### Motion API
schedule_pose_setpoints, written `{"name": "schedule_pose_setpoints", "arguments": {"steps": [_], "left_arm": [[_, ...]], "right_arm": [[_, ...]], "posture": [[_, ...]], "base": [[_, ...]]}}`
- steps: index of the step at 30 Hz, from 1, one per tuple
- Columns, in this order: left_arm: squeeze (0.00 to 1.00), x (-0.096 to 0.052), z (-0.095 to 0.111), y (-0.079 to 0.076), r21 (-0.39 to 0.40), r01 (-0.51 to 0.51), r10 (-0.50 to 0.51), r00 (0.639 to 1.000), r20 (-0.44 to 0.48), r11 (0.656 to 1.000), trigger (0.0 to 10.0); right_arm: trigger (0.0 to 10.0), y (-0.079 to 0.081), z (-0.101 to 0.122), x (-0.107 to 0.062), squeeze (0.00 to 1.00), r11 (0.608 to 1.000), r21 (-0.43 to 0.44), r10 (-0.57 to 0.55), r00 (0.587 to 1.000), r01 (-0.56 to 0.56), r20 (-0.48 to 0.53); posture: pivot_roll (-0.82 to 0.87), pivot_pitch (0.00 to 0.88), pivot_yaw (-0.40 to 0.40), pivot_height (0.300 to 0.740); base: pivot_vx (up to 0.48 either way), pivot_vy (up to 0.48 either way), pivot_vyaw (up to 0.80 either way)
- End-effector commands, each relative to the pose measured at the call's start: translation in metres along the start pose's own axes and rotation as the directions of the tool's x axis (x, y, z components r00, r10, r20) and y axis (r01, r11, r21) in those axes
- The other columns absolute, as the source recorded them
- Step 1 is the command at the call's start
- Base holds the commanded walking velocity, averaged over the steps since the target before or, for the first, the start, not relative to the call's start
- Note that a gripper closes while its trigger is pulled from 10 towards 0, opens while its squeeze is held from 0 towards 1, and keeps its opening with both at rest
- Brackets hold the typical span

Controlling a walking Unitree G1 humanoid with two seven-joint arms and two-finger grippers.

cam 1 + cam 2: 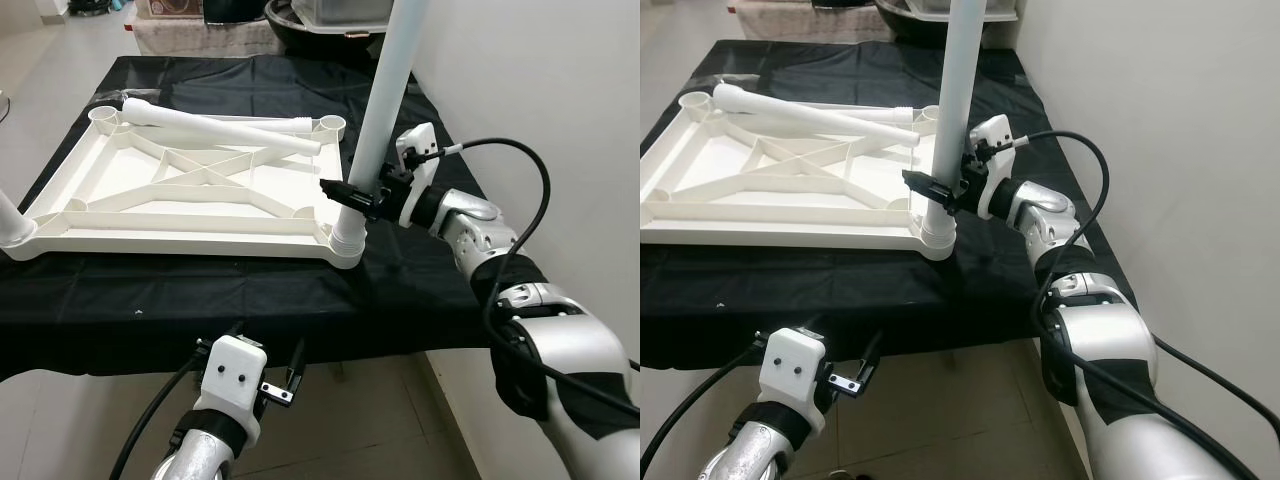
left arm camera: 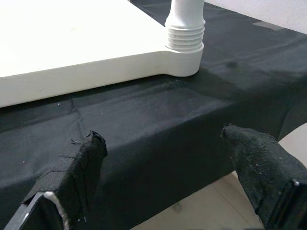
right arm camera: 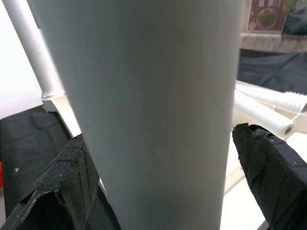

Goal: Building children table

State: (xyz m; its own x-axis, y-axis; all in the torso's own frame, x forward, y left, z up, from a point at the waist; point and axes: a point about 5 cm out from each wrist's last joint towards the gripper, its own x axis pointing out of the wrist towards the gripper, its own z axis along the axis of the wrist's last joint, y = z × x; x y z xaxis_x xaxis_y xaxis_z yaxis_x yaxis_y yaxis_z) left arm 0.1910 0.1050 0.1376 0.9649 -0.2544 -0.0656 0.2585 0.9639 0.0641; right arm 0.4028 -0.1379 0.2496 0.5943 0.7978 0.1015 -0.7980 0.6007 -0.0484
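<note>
The upturned white plastic ribbed tabletop [image 1: 190, 190] lies underside-up on the black cloth [image 1: 400, 290] so legs can enter its corner sockets; the right gripper [image 1: 352, 192] clasps the upright white tubular leg [image 1: 385, 100] at its near-right corner, likely to seat it, while the left gripper [image 2: 168, 167] hangs wide open in front of its near edge.

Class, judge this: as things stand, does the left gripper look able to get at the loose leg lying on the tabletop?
Probably not: the left gripper sits in front of the black-covered edge, while the loose leg lies across the far side.
</note>
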Motion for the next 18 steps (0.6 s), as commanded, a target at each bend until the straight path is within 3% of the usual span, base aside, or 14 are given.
{"name": "schedule_pose_setpoints", "arguments": {"steps": [1, 6, 7, 9, 10, 18], "left_arm": [[0.0, -0.0031, -0.0027, -0.0005, 0.007, 0.005, -0.004, 1.0, -0.025, 1.0, 10.0], [0.0, -0.0036, -0.0032, -0.0006, 0.008, 0.01, -0.01, 0.999, -0.032, 1.0, 10.0], [0.0, -0.0036, -0.0032, -0.0005, 0.009, 0.011, -0.01, 0.999, -0.034, 1.0, 10.0], [0.0, -0.0035, -0.0033, -0.0004, 0.01, 0.011, -0.011, 0.999, -0.035, 1.0, 10.0], [0.0, -0.0035, -0.0033, -0.0003, 0.01, 0.011, -0.01, 0.999, -0.036, 1.0, 10.0], [0.0, -0.003, -0.0034, -0.0006, 0.009, 0.009, -0.009, 0.999, -0.039, 1.0, 10.0]], "right_arm": [[10.0, -0.0011, 0.0031, 0.0, 0.0, 1.0, -0.011, -0.005, 1.0, 0.005, 0.009], [10.0, -0.0013, 0.0034, 0.0001, 0.0, 1.0, -0.004, -0.007, 1.0, 0.007, 0.018], [3.8, -0.0011, 0.0037, 0.0002, 0.0, 1.0, -0.004, -0.004, 1.0, 0.004, 0.021], [3.8, -0.001, 0.0039, 0.0004, 0.0, 1.0, -0.004, -0.003, 1.0, 0.003, 0.023], [0.2, -0.0009, 0.0041, 0.0007, 0.0, 1.0, -0.006, -0.003, 1.0, 0.003, 0.023], [0.0, 0.0, 0.0048, 0.0025, 0.0, 1.0, -0.009, -0.004, 1.0, 0.004, 0.028]], "posture": [[0.16, 0.192, -0.079, 0.74], [0.16, 0.196, -0.075, 0.74], [0.16, 0.197, -0.075, 0.74], [0.16, 0.196, -0.076, 0.74], [0.16, 0.196, -0.076, 0.74], [0.16, 0.196, -0.076, 0.74]], "base": [[0.0, 0.0, 0.0], [0.0, 0.0, 0.0], [0.0, 0.0, 0.0], [0.0, 0.0, 0.0], [0.0, 0.0, 0.0], [0.0, 0.0, 0.0]]}}
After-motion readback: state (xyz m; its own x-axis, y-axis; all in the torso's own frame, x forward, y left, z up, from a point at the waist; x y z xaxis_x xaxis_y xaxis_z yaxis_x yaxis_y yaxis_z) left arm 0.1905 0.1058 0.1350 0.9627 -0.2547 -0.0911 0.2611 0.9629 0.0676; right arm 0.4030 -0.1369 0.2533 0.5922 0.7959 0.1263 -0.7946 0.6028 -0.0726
